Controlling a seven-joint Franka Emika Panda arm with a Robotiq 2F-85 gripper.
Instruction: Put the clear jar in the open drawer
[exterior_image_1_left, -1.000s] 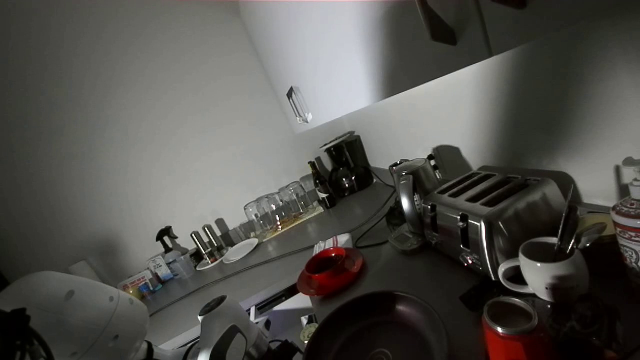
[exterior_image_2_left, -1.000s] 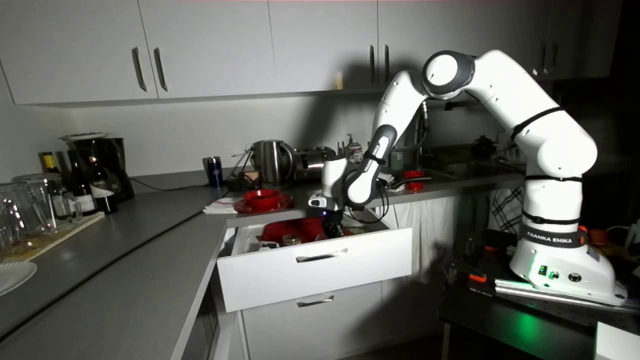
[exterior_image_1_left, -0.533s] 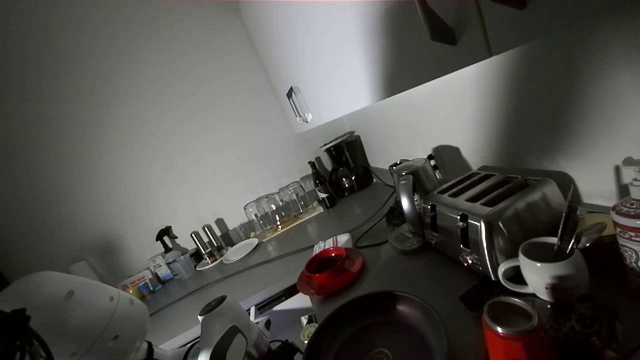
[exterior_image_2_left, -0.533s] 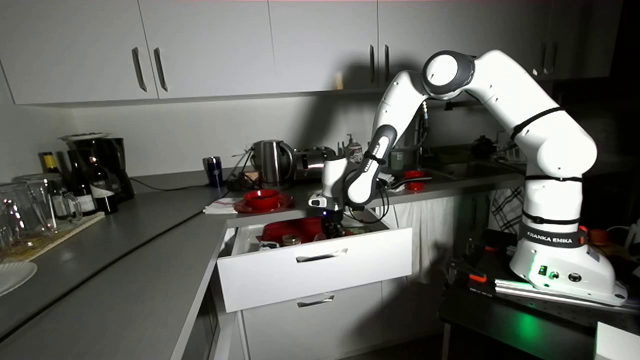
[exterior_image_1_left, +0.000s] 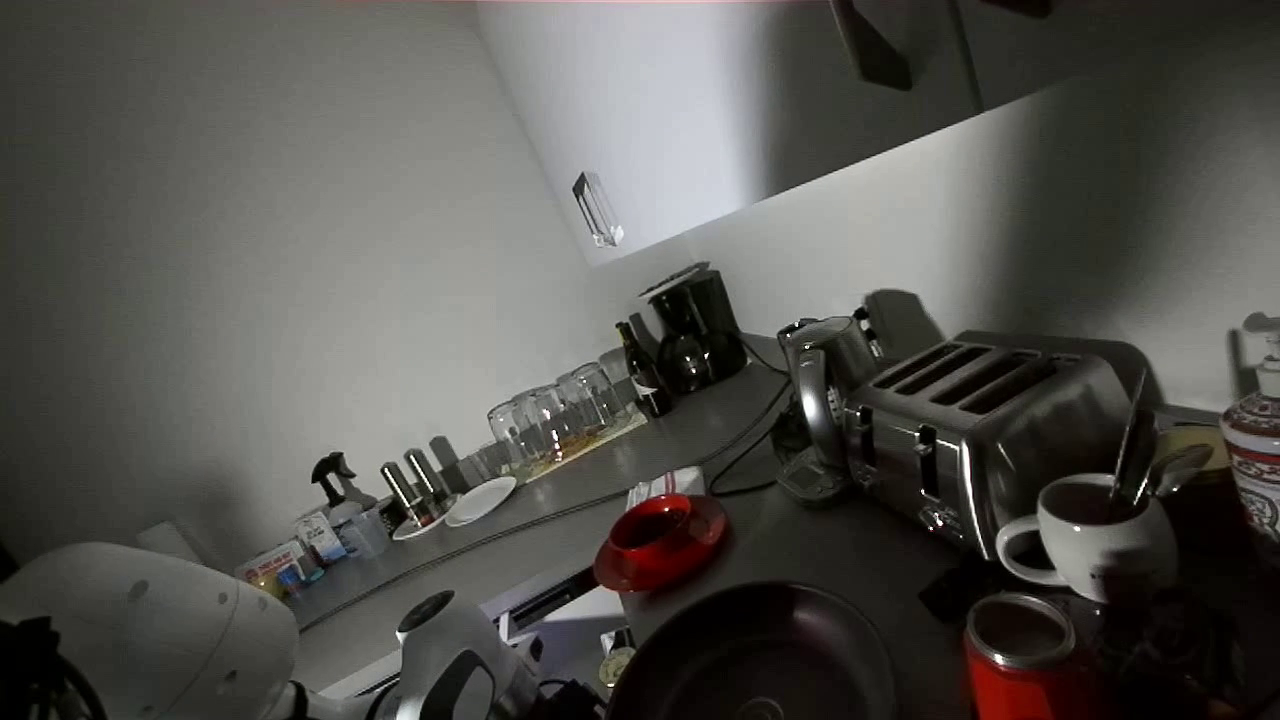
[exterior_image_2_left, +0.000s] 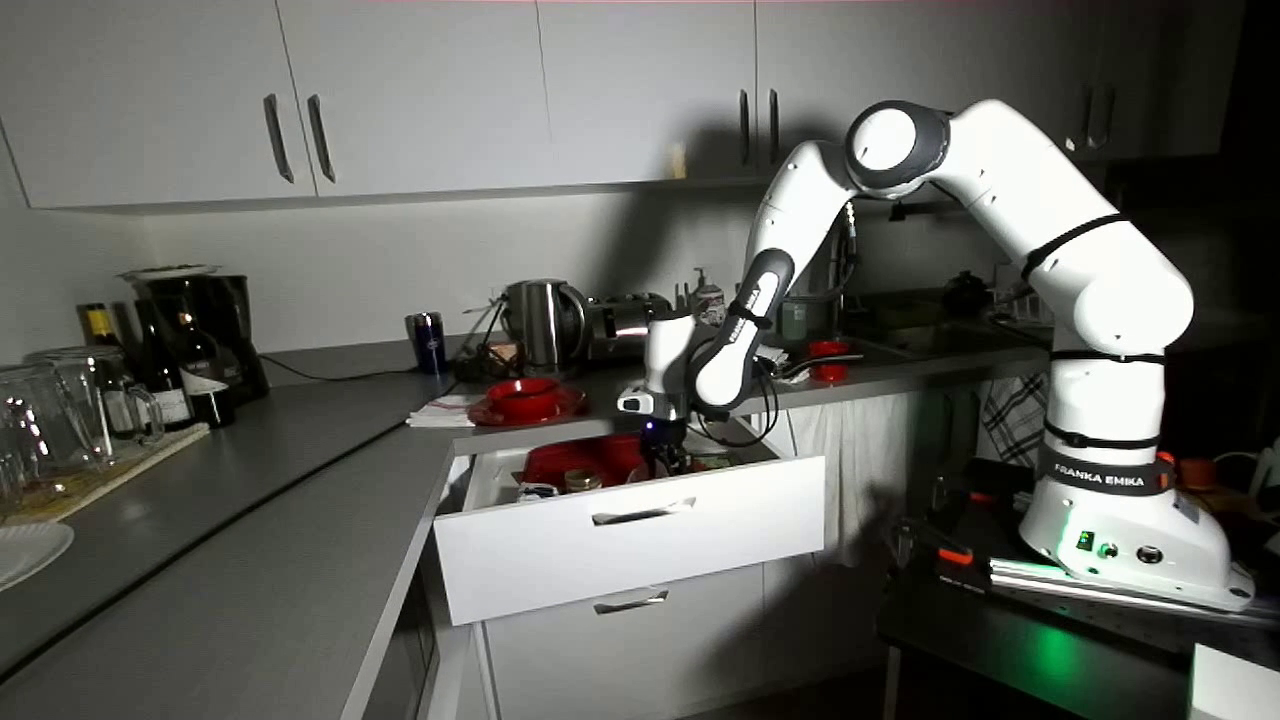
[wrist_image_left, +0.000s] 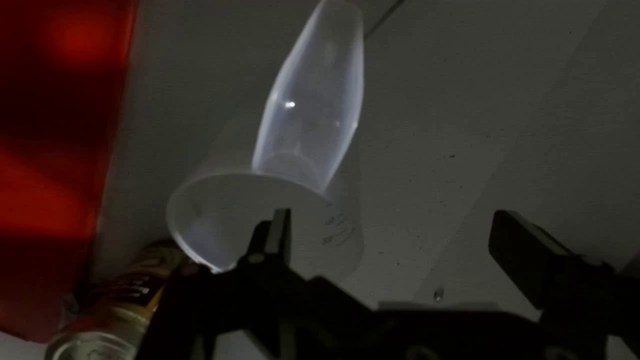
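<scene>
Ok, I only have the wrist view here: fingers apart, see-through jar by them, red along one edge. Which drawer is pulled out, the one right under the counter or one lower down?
Observer: The one right under the counter; in an exterior view, the open drawer juts out above a closed lower front.
Operator: And what's on the counter close to it?
Observer: A red bowl on a red plate; both exterior views show them.

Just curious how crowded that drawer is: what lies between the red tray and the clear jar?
In the wrist view: bare drawer floor, and lower in the picture a labelled container, between the tray and the clear jar.
</scene>
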